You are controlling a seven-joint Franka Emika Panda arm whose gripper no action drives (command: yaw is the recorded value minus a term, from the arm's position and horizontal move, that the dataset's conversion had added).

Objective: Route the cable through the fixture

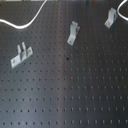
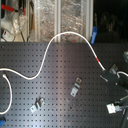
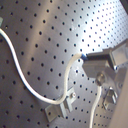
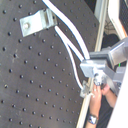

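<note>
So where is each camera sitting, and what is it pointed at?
First exterior view: high up, looking down on the board, brackets and cable; no robot shows.
Second exterior view: higher, looking down on the board; the hand shows at the second exterior view's right.
First wrist view: rides on the hand, close over the cable and one bracket; fingers show.
Second wrist view: likewise, another angle.
Shared: all show board, cable, bracket.

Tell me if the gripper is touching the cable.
Touching. In the first wrist view the cable ends inside the gripper, with no gap visible. The second exterior view also shows the cable running to the gripper.
</note>
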